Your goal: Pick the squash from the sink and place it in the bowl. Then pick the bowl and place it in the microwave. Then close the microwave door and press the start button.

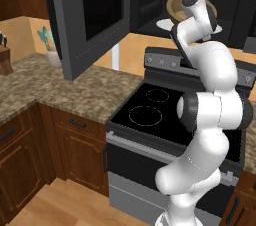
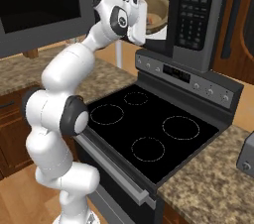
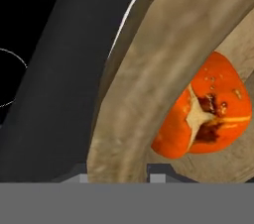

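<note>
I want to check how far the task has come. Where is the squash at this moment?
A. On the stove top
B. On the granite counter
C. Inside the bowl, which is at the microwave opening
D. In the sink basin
C: the hand view shows the orange squash lying inside the wooden bowl, and the right base view shows that bowl inside the open microwave, on the white turntable plate.
</note>
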